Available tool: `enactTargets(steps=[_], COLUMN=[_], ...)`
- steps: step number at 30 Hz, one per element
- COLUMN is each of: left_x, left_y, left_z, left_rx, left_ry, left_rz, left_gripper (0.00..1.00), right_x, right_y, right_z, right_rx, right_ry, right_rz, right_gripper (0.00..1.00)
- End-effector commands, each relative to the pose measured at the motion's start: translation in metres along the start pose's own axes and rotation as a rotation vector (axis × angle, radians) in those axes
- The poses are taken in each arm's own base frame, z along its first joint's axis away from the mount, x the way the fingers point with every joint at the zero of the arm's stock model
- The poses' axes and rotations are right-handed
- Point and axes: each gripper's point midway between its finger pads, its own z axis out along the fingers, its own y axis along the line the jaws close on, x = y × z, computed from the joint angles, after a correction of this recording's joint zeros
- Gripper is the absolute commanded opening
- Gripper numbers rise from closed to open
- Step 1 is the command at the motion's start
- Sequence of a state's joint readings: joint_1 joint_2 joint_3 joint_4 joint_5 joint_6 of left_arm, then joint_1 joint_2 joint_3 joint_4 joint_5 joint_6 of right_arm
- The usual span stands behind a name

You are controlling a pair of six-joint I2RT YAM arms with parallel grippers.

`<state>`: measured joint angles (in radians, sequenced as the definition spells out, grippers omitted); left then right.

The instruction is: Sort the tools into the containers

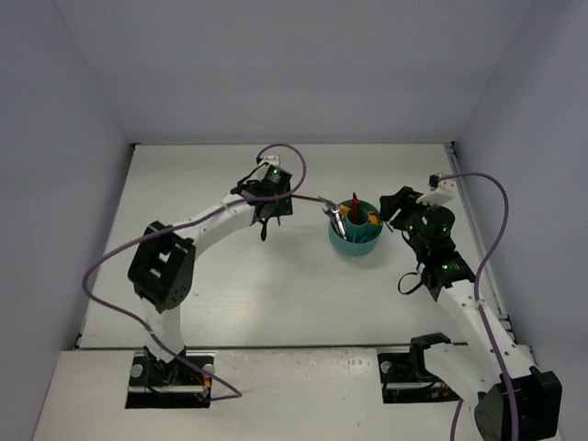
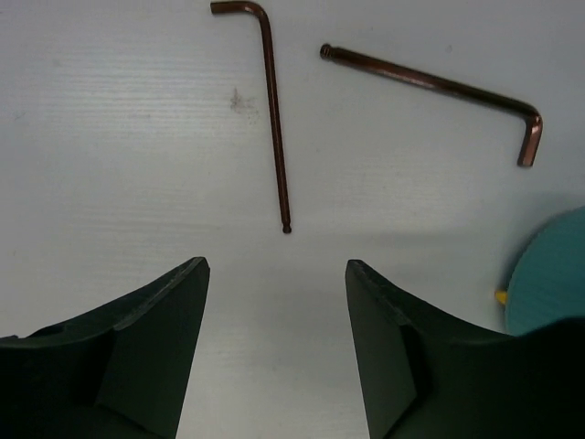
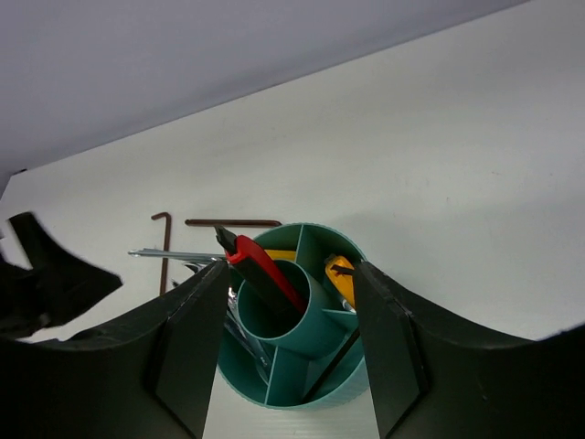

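Observation:
The round teal tub [image 1: 363, 241] stands right of centre. Its middle cup holds a red-and-black-handled tool [image 3: 265, 270]. Its outer compartments hold silver wrenches [image 3: 174, 255], a yellow tool [image 3: 341, 279] and a dark hex key [image 3: 334, 366]. Two more hex keys lie flat on the table left of the tub, one [image 2: 274, 119] straight ahead of my left gripper [image 2: 274, 265], the other [image 2: 439, 85] farther right. My left gripper is open, empty, just short of the nearer key's tip. My right gripper [image 3: 291, 270] is open and empty, beside the tub [image 3: 320, 242] on its right and raised.
The white tabletop [image 1: 220, 303] is walled at the back and both sides. The left arm [image 1: 211, 219] stretches diagonally across the left half of the table. A purple cable [image 1: 491, 197] loops off the right arm near the right wall.

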<state>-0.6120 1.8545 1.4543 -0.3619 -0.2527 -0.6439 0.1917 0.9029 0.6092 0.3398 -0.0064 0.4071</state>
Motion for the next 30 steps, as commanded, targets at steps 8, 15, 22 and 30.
enactTargets(steps=[8, 15, 22, 30], left_x=[-0.045, -0.036, -0.019, 0.034], left_y=[0.007, -0.003, 0.008, 0.049], left_z=[0.062, 0.090, 0.101, 0.080], left_rx=[-0.075, -0.040, -0.081, -0.146], left_ry=[0.061, 0.130, 0.182, 0.370], left_rz=[-0.028, -0.014, 0.035, 0.136], left_gripper=[0.46, 0.40, 0.23, 0.02], right_x=[-0.020, -0.017, -0.015, -0.020], right_y=[0.027, 0.028, 0.030, 0.036], right_z=[-0.017, -0.020, -0.024, -0.027], right_rx=[-0.111, -0.122, -0.134, -0.155], right_ry=[-0.031, -0.020, -0.011, -0.011], right_rz=[-0.004, -0.008, -0.001, -0.006], right_gripper=[0.56, 0.57, 0.57, 0.59])
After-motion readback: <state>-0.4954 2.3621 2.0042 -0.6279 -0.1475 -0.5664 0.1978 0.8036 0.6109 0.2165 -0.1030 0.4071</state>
